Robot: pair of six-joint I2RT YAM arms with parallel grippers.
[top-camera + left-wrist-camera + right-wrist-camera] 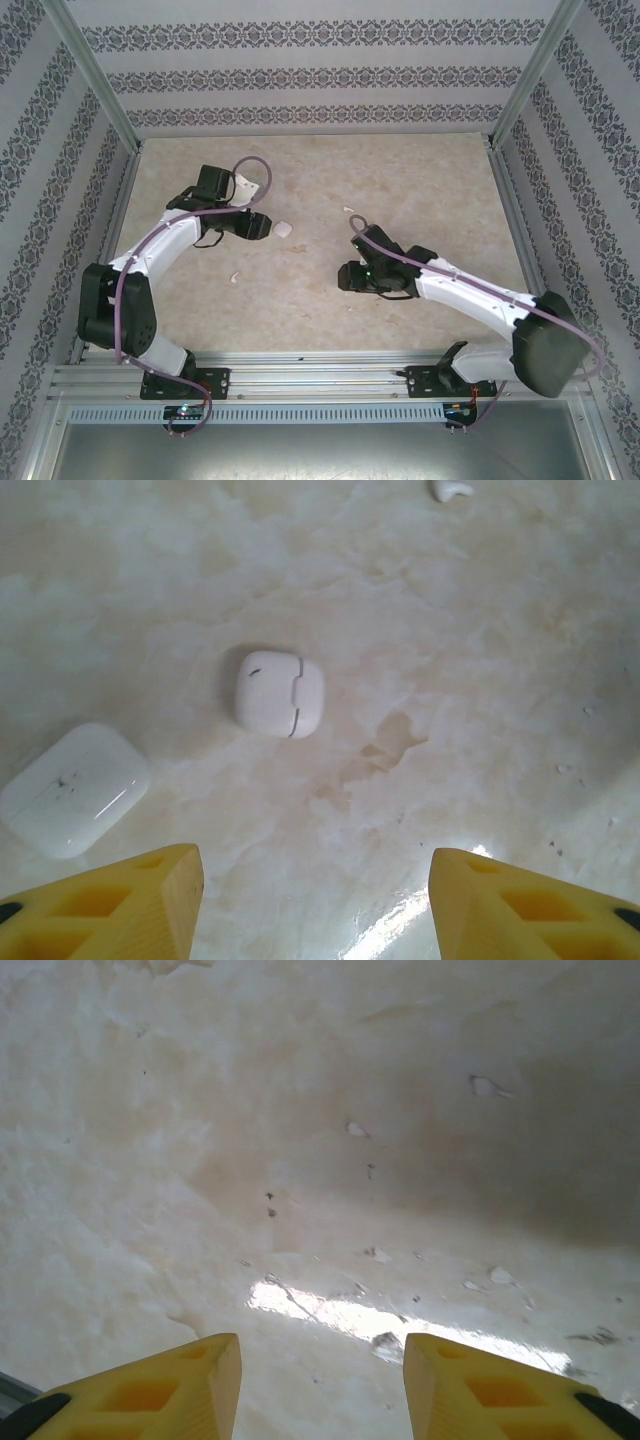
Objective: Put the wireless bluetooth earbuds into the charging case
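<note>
White rounded-square plastic case [280, 693]: lies shut on the pale marbled tabletop [480, 680], ahead of the left gripper, with a thin seam on top.
Second glossy white case [72, 788]: lies near the left finger, apart from the first; its seam is hard to make out.
Tiny white plastic earbuds [450, 489]: one is loose on the table, clipped by the frame's top edge; another [235, 277] is a mere fleck beside the left arm.
Left gripper [315, 905]: only the yellow fingertips show, spread wide and empty.
Right gripper [322, 1390]: its yellow fingertips are parted over bare speckled table, holding nothing.
</note>
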